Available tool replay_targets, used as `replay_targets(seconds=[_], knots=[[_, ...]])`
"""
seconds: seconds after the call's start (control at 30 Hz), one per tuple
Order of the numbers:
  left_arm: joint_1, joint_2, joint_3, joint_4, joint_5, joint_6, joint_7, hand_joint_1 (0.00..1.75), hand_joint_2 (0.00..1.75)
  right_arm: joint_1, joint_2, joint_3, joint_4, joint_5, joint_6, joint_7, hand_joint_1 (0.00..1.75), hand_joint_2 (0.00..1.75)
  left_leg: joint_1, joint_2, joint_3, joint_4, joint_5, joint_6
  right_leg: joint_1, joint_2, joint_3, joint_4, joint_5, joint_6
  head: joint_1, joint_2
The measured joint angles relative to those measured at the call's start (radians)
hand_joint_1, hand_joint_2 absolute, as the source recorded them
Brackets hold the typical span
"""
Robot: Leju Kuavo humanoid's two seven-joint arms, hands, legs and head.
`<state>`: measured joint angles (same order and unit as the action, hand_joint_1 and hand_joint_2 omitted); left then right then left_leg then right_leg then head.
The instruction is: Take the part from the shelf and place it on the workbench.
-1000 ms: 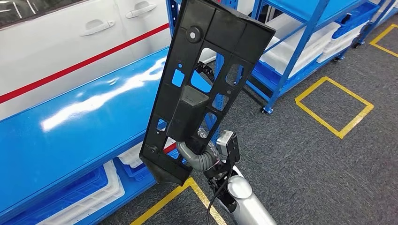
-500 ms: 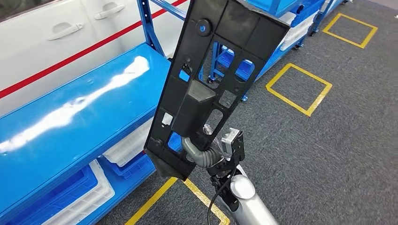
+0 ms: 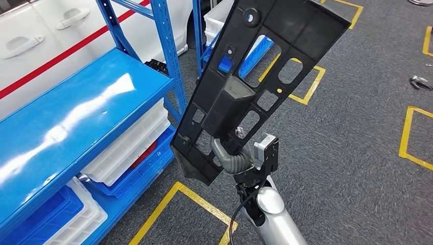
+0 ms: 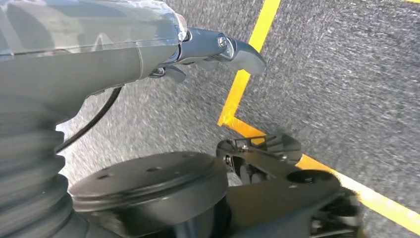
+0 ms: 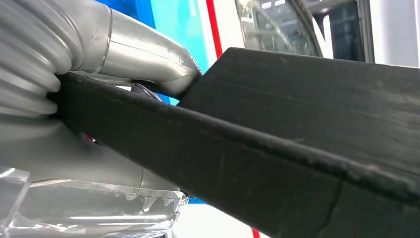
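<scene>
The part (image 3: 255,76) is a long black plastic panel with several cut-outs and a raised box in its middle. It stands up slantwise in front of me, above the grey carpet and beside the blue shelf (image 3: 76,117). My right hand (image 3: 231,164) grips its lower end from behind, and the panel hides most of the fingers. In the right wrist view, the part's edge (image 5: 297,148) runs across the picture with the hand (image 5: 99,59) clamped around it. My left hand (image 4: 218,47) hangs over the floor, fingers stretched out, holding nothing.
White bins (image 3: 127,148) and a blue crate (image 3: 46,214) sit on the shelf's lower levels. White car doors (image 3: 41,35) stand behind it. Yellow tape squares (image 3: 301,76) mark the carpet. A small metal object (image 3: 421,81) lies on the floor at the right.
The whole picture has shifted, so my view has turned: the shelf has slid to the left and more open carpet shows. The part stays in my right hand, now leaning further right.
</scene>
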<state>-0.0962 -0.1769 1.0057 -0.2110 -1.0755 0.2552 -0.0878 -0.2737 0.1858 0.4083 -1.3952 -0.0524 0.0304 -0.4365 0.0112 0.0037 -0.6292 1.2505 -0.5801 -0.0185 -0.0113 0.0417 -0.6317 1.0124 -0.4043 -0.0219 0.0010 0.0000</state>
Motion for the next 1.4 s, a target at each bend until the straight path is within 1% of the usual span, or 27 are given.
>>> replay_targets(seconds=[0.03,0.1,0.17,0.23,0.3,0.33,0.4,0.43,0.47,0.5,0.53,0.6,0.63,0.67,0.73,0.8,0.87,0.93,0.97,1.0,1.03,1.1,1.13,1.17,1.23,1.3,1.4], knots=[[0.000,0.000,0.000,0.000,-0.001,0.000,0.001,0.00,1.75,0.000,0.000,-0.003,0.000,0.004,-0.003,-0.001,1.75,1.75,0.001,-0.011,0.048,-0.072,0.028,0.003,-0.001,0.012,-0.010,0.004,0.007,0.004,0.000,0.000],[-0.001,0.000,0.000,0.000,-0.001,0.000,0.002,0.00,1.75,0.000,0.000,-0.008,-0.002,0.009,-0.007,-0.002,1.75,1.75,0.001,-0.047,0.131,-0.204,0.054,0.009,-0.001,0.033,-0.027,0.011,0.020,0.014,0.000,0.000],[-0.001,0.000,0.000,0.000,-0.001,-0.001,0.003,0.00,1.75,0.002,0.001,-0.012,-0.004,0.014,-0.009,-0.004,1.75,1.75,-0.001,-0.065,0.150,-0.245,0.054,0.013,-0.001,0.049,-0.035,0.012,0.034,0.028,0.001,0.000],[-0.001,0.000,0.001,0.000,-0.001,-0.002,0.003,0.00,1.75,0.006,0.001,-0.017,-0.005,0.020,-0.010,-0.006,1.75,1.75,-0.001,-0.047,0.141,-0.248,0.067,0.024,-0.001,0.053,-0.041,0.013,0.042,0.040,0.001,0.000],[-0.002,0.000,0.001,0.000,-0.001,-0.003,0.003,0.00,1.75,0.011,0.000,-0.025,-0.008,0.026,-0.010,-0.008,1.75,1.75,0.000,-0.023,0.130,-0.253,0.085,0.042,0.001,0.017,-0.061,0.058,-0.004,0.049,0.002,0.000],[-0.002,0.000,0.001,0.000,-0.002,-0.004,0.004,0.00,1.75,0.013,0.000,-0.027,-0.011,0.028,-0.010,-0.010,1.75,1.75,-0.002,-0.010,0.121,-0.253,0.093,0.049,0.000,-0.008,-0.077,0.110,-0.051,0.051,0.003,0.000],[0.000,0.001,0.001,0.000,-0.002,-0.004,0.004,0.00,1.75,0.017,-0.001,-0.031,-0.014,0.029,-0.008,-0.011,1.75,1.75,-0.008,0.016,0.099,-0.252,0.108,0.055,-0.003,-0.029,-0.114,0.238,-0.132,0.058,0.003,0.000],[0.001,0.002,0.001,0.000,-0.001,-0.004,0.004,0.00,1.75,0.021,-0.001,-0.033,-0.014,0.030,-0.008,-0.012,1.75,1.75,-0.010,0.030,0.088,-0.251,0.115,0.055,-0.006,-0.031,-0.121,0.284,-0.147,0.061,0.003,0.000],[0.001,0.002,0.001,0.000,-0.001,-0.004,0.004,0.00,1.75,0.024,-0.001,-0.035,-0.015,0.030,-0.008,-0.012,1.75,1.75,-0.011,0.042,0.078,-0.250,0.121,0.054,-0.007,-0.034,-0.113,0.297,-0.141,0.064,0.003,0.000],[0.001,0.002,0.001,0.000,-0.001,-0.004,0.004,0.00,1.75,0.027,-0.001,-0.036,-0.015,0.031,-0.008,-0.012,1.75,1.75,-0.012,0.054,0.069,-0.248,0.125,0.052,-0.009,-0.038,-0.084,0.272,-0.120,0.064,0.003,0.000],[0.000,0.002,0.002,0.000,-0.001,-0.004,0.004,0.00,1.75,0.029,-0.001,-0.036,-0.016,0.031,-0.008,-0.012,1.75,1.75,-0.012,0.065,0.062,-0.245,0.129,0.049,-0.010,-0.049,-0.037,0.212,-0.096,0.063,0.003,0.000],[0.000,0.002,0.002,0.000,-0.001,-0.004,0.004,0.00,1.75,0.029,-0.001,-0.036,-0.019,0.032,-0.007,-0.012,1.75,1.75,-0.014,0.084,0.052,-0.239,0.134,0.042,-0.002,-0.090,0.058,0.073,-0.082,0.053,0.002,0.000],[-0.001,0.002,0.002,0.000,-0.001,-0.004,0.004,0.00,1.75,0.029,-0.001,-0.037,-0.022,0.032,-0.007,-0.012,1.75,1.75,-0.015,0.092,0.051,-0.237,0.137,0.037,0.003,-0.104,0.084,0.029,-0.084,0.045,0.003,0.000],[-0.001,0.002,0.002,0.000,-0.001,-0.004,0.004,0.00,1.75,0.028,-0.001,-0.037,-0.023,0.033,-0.007,-0.012,1.75,1.75,-0.016,0.100,0.051,-0.237,0.141,0.031,0.009,-0.110,0.092,0.010,-0.088,0.035,0.003,0.000],[-0.003,0.002,0.002,0.000,-0.001,-0.004,0.004,0.00,1.75,0.029,0.000,-0.039,-0.025,0.033,-0.006,-0.012,1.75,1.75,-0.015,0.112,0.050,-0.237,0.146,0.018,0.010,-0.092,0.083,0.001,-0.076,0.017,0.005,0.000],[-0.003,0.001,0.002,0.000,-0.001,-0.004,0.004,0.00,1.75,0.028,0.000,-0.040,-0.028,0.033,-0.006,-0.012,1.75,1.75,-0.011,0.075,0.034,-0.206,0.111,0.007,0.007,-0.073,0.070,-0.007,-0.057,-0.001,0.005,0.000],[0.000,0.002,0.002,0.000,-0.001,-0.004,0.004,0.00,1.75,0.028,0.002,-0.041,-0.029,0.034,-0.006,-0.013,1.75,1.75,-0.008,0.022,-0.005,-0.098,0.029,0.002,0.008,-0.053,0.050,-0.009,-0.038,-0.014,0.003,0.000],[0.003,0.002,0.003,0.000,-0.001,-0.004,0.005,0.00,1.75,0.031,0.003,-0.042,-0.029,0.034,-0.006,-0.012,1.75,1.75,-0.007,0.006,-0.040,0.022,-0.033,0.002,0.013,-0.030,0.028,-0.006,-0.022,-0.018,0.003,0.000],[0.003,0.002,0.003,0.000,-0.001,-0.004,0.005,0.00,1.75,0.032,0.003,-0.042,-0.028,0.034,-0.006,-0.012,1.75,1.75,-0.007,0.004,-0.037,0.040,-0.035,0.003,0.015,-0.017,0.017,-0.004,-0.014,-0.017,0.003,0.000],[0.003,0.002,0.003,0.000,-0.001,-0.004,0.005,0.00,1.75,0.032,0.003,-0.043,-0.028,0.034,-0.006,-0.012,1.75,1.75,-0.007,0.003,-0.014,0.014,-0.019,0.005,0.016,-0.005,0.006,-0.001,-0.007,-0.016,0.003,0.000],[0.002,0.002,0.003,0.000,-0.001,-0.004,0.005,0.00,1.75,0.033,0.003,-0.044,-0.029,0.034,-0.006,-0.012,1.75,1.75,-0.007,-0.003,0.028,-0.048,0.009,0.009,0.016,0.007,-0.004,0.003,0.000,-0.014,0.003,0.000],[0.000,0.003,0.003,0.000,-0.001,-0.004,0.005,0.00,1.75,0.033,0.004,-0.045,-0.029,0.034,-0.006,-0.012,1.75,1.75,-0.008,-0.039,0.112,-0.188,0.047,0.018,0.015,0.028,-0.021,0.012,0.011,-0.007,0.003,0.000],[-0.001,0.003,0.003,0.000,-0.001,-0.004,0.005,0.00,1.75,0.032,0.004,-0.045,-0.029,0.034,-0.006,-0.012,1.75,1.75,-0.010,-0.054,0.135,-0.228,0.055,0.022,0.014,0.036,-0.026,0.015,0.017,-0.002,0.003,0.000],[-0.001,0.004,0.003,0.000,-0.001,-0.004,0.005,0.00,1.75,0.033,0.005,-0.046,-0.029,0.034,-0.006,-0.012,1.75,1.75,-0.012,-0.063,0.141,-0.243,0.057,0.024,0.013,0.043,-0.030,0.016,0.023,0.004,0.003,0.000],[-0.002,0.004,0.004,0.000,-0.001,-0.004,0.005,0.00,1.75,0.033,0.005,-0.046,-0.029,0.034,-0.006,-0.012,1.75,1.75,-0.013,-0.050,0.135,-0.246,0.070,0.031,0.013,0.055,-0.034,0.013,0.036,0.016,0.004,0.000],[-0.004,0.004,0.004,0.000,-0.001,-0.004,0.005,0.00,1.75,0.033,0.004,-0.047,-0.030,0.035,-0.006,-0.013,1.75,1.75,-0.008,-0.028,0.125,-0.254,0.087,0.044,0.015,0.032,-0.050,0.034,0.013,0.024,0.006,0.000],[-0.004,0.004,0.004,0.000,-0.001,-0.004,0.005,0.00,1.75,0.033,0.004,-0.047,-0.031,0.035,-0.006,-0.012,1.75,1.75,-0.008,0.009,0.095,-0.258,0.113,0.054,0.008,-0.024,-0.104,0.189,-0.116,0.038,0.010,0.000]])
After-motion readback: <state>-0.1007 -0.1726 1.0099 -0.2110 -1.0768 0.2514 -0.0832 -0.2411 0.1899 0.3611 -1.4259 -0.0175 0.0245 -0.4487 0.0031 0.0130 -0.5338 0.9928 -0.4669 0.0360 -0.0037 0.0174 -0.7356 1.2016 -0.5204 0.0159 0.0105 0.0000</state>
